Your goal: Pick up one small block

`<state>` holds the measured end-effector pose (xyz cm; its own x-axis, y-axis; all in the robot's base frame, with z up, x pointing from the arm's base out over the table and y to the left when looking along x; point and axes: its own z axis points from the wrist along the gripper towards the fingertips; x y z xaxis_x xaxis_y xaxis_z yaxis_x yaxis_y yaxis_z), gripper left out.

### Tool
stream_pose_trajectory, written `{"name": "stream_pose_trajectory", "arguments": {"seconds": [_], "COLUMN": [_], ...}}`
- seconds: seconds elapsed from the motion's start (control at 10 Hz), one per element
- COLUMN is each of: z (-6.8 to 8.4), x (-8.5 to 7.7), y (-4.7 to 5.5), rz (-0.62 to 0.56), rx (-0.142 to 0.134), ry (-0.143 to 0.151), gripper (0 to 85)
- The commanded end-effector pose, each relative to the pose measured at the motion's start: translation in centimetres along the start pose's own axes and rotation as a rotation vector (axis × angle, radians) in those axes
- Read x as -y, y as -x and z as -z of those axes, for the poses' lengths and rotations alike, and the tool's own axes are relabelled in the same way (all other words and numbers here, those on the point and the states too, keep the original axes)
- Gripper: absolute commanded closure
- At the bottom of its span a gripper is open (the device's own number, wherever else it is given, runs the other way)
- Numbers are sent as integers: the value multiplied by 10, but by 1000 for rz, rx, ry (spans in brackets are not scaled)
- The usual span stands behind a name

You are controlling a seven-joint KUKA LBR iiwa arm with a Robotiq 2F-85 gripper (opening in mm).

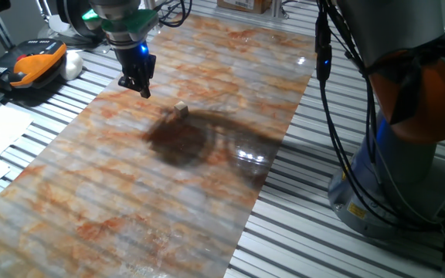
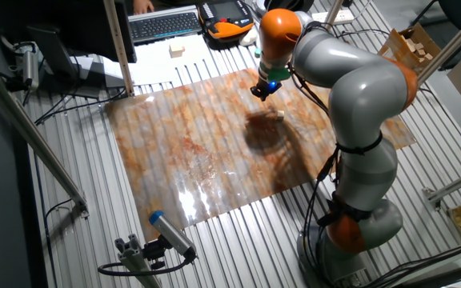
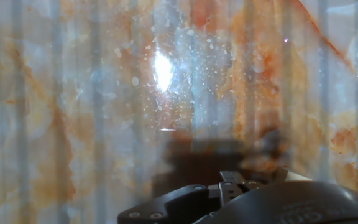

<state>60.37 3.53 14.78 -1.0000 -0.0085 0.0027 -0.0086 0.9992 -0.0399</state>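
Small block (image 1: 181,110) sits free on marbled sheet (image 1: 130,193), centre frame, lower right of tool (image 1: 144,89). Tool above surface, fingers look together, empty. Risk: misaligned descent knocks tiny cube aside; glossy sheet lets it slide.

A shiny orange and white sheet (image 1: 130,193) lies on a grey table (image 1: 346,247) made of long metal strips. Bright light (image 2: 194,196) shines off the sheet. A keyboard (image 2: 165,24) sits behind.
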Motion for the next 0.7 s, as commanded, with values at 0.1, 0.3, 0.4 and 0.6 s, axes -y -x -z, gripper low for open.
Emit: {"name": "stream_pose_trajectory", "arguments": {"seconds": [0.1, 0.3, 0.4, 0.6], "z": [0, 0, 0, 0], "x": [0, 0, 0, 0], "y": [0, 0, 0, 0], "rz": [1, 0, -2, -2], "rx": [1, 1, 1, 3], "ry": [-6, -9, -11, -12], "gripper": [850, 850, 850, 850]}}
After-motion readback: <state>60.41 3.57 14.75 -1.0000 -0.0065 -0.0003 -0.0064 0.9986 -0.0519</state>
